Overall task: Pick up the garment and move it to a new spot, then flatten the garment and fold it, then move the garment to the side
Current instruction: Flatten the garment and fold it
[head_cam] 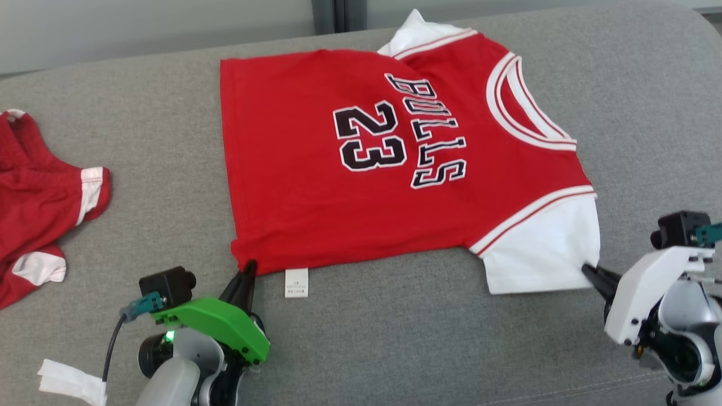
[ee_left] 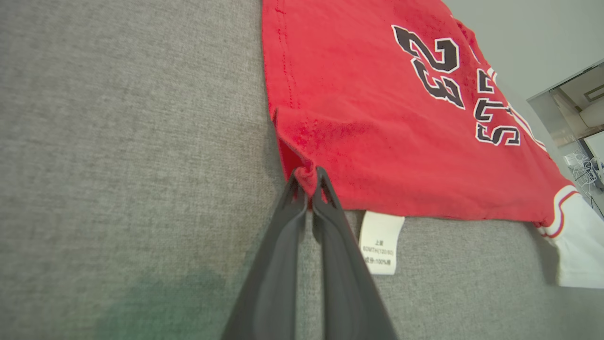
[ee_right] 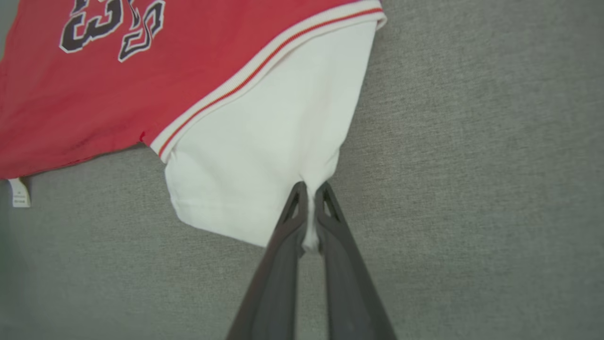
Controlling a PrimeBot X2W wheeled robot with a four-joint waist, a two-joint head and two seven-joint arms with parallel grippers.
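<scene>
The garment (head_cam: 316,186) is a red jersey with white sleeves, black "BULLS 23" lettering and a white care label (head_cam: 296,282); it lies spread flat on the grey cushion. My left gripper (head_cam: 250,265) is shut on its near hem corner, and in the left wrist view that gripper (ee_left: 307,182) pinches a bunch of red cloth (ee_left: 358,118). My right gripper (head_cam: 586,269) is shut on the edge of the near white sleeve (head_cam: 536,259). The right wrist view has that gripper (ee_right: 311,189) clamping the white sleeve fabric (ee_right: 264,146) between the fingertips.
A second red and white garment (head_cam: 39,203) lies crumpled at the far left of the grey cushion (head_cam: 395,338). A white strip of tape or cloth (head_cam: 70,382) sits near my left arm. The cushion's back edge meets a pale wall (head_cam: 141,28).
</scene>
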